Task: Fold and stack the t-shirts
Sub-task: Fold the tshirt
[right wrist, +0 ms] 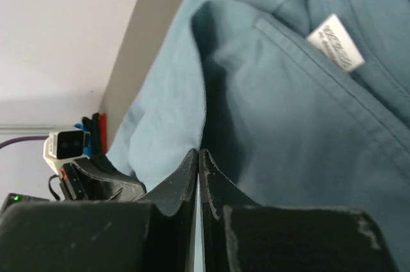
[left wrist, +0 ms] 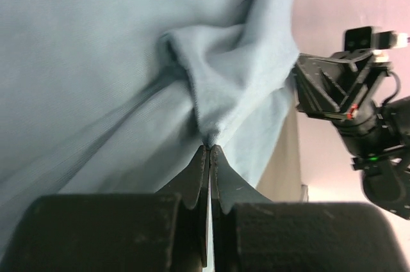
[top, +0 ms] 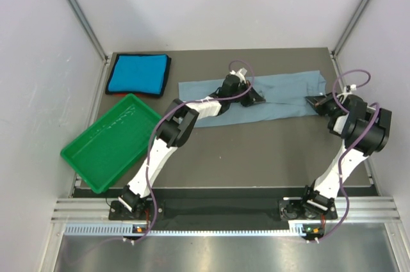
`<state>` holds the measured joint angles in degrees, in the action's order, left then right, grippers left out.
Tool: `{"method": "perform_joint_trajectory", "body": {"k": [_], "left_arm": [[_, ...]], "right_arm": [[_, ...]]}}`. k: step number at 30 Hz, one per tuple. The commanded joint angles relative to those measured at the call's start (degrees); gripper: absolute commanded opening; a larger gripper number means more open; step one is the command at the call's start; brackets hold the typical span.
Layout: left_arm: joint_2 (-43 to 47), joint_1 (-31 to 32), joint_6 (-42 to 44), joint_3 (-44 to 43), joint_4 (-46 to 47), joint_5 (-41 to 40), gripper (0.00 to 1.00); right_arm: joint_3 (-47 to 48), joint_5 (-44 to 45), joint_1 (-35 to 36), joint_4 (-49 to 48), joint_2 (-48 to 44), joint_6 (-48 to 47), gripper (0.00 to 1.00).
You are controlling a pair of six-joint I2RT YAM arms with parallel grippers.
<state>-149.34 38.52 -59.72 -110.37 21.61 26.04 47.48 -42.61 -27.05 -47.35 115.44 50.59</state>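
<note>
The grey-blue t-shirt (top: 282, 96) is lying as a long band across the far half of the table (top: 256, 150), going from the middle toward the right edge. The left tool (top: 256, 96) is resting on the middle part of this band. In the left wrist view its jaws are pressing fully together and are pinching a small ridge of the cloth (left wrist: 128, 61) right at the tips of the left tool (left wrist: 209, 148), so the fabric is bunching and rising into folds there.

The right tool (top: 314, 101) is sitting at the right end of the same t-shirt. In the right wrist view the jaws of the right tool (right wrist: 197, 152) are also pressing together with no gap, and an edge of the cloth (right wrist: 288, 144) is running into the tips, so it is gripping the fabric there. A white tag (right wrist: 336, 43) is showing on the cloth a little beyond the tips.

The turquoise t-shirt (top: 136, 73) is lying folded as a flat rectangle with dark edging in the far left corner of the table, well apart from both tools. Just in front of it, a green tray (top: 112, 141) is sitting at an angle at the left side.
</note>
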Motion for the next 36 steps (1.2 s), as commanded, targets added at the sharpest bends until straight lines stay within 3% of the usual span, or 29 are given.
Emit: {"method": "perform_joint_trajectory", "body": {"k": [1,8,10,14,17,21,28,32,36], "left_arm": [[3.8,0.1,2.8,-1.7,-4.0,-0.9,0.0],[3.4,0.0,2.8,-2.5,-5.5,-0.5,0.0],[4.0,0.0,3.2,-2.5,-6.2,-0.8,0.1],[7.0,0.1,5.6,-1.7,-10.0,-2.5,0.26],[10.9,0.0,8.7,-0.8,-14.2,-5.4,0.31],[15.2,-0.1,13.1,0.8,-17.7,-8.4,0.33],[19.9,-2.5,18.0,4.5,-25.6,-10.0,0.31],[22.9,-5.8,19.0,11.7,-29.5,-11.3,0.27],[28.6,-9.8,18.7,21.8,-30.8,-15.4,0.26]], "right_arm": [[0.2,2.1,-0.9,4.2,-4.0,-6.6,0.0],[0.6,2.8,-1.2,9.4,-5.7,-8.6,0.0],[0.6,2.4,-1.0,10.8,-6.4,-8.6,0.01],[1.9,3.9,-1.1,21.6,-10.8,-12.0,0.27],[4.1,8.0,-0.8,31.8,-14.7,-15.9,0.32],[7.2,9.9,1.1,37.2,-16.6,-18.0,0.32],[11.2,9.9,5.2,37.3,-13.4,-16.0,0.29],[13.4,11.6,7.0,40.1,-8.8,-16.7,0.25],[9.7,14.2,6.8,39.7,-9.7,-18.0,0.24]]}}
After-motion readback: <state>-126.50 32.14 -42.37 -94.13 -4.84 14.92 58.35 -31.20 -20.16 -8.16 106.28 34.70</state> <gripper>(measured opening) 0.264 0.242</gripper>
